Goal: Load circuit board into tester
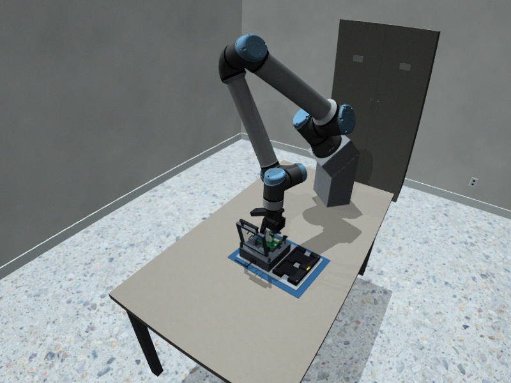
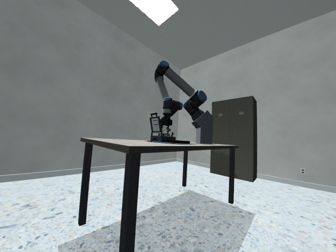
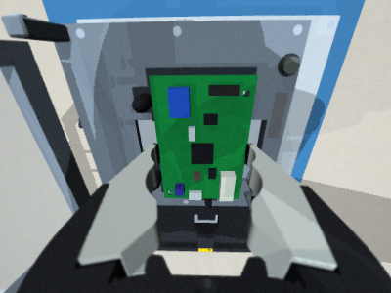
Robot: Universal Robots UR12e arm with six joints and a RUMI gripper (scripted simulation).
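My gripper (image 3: pixel 201 145) is shut on the green circuit board (image 3: pixel 202 137), with one finger on each long edge. The board faces component side up over the nest of the grey tester (image 3: pixel 195 73). I cannot tell if it rests on the nest. Its white connector (image 3: pixel 227 187) is at the end nearest my wrist. One black post (image 3: pixel 289 63) stands at the tester's far right and another (image 3: pixel 142 102) by the board's left edge. In the top view the gripper (image 1: pixel 270 235) is at the tester (image 1: pixel 264 251), whose lid (image 1: pixel 246 232) stands open and upright.
The black tray (image 1: pixel 297 263) sits right of the tester on a blue mat (image 1: pixel 307 284), with no board in it. The arm's grey base (image 1: pixel 336 175) stands at the table's far side. A dark cabinet (image 1: pixel 381 103) is behind the table.
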